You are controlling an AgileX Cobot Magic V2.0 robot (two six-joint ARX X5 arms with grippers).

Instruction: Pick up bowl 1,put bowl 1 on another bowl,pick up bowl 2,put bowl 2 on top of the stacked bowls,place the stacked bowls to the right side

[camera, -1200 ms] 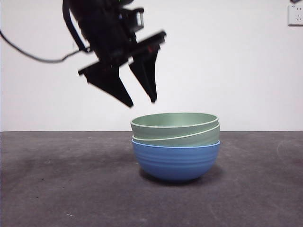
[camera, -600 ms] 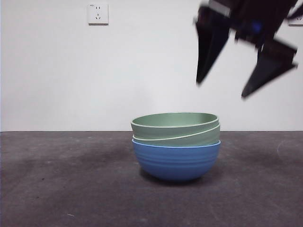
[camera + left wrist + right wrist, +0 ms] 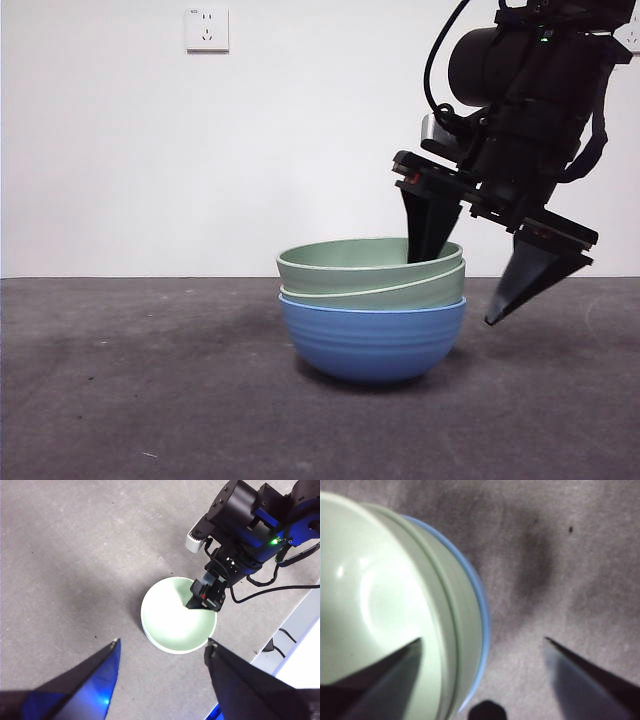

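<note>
Right gripper (image 3: 460,285) wide open astride the stacked bowls' (image 3: 371,310) rim — one jaw inside, one outside, clear table (image 3: 150,380) beyond.

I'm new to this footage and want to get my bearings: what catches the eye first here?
The stacked bowls stand mid-table: two pale green ones nested in the blue bowl. The right hand straddles the stack's rim, open, one finger inside the top green bowl and the other outside. The left hand hangs open high above.
</note>
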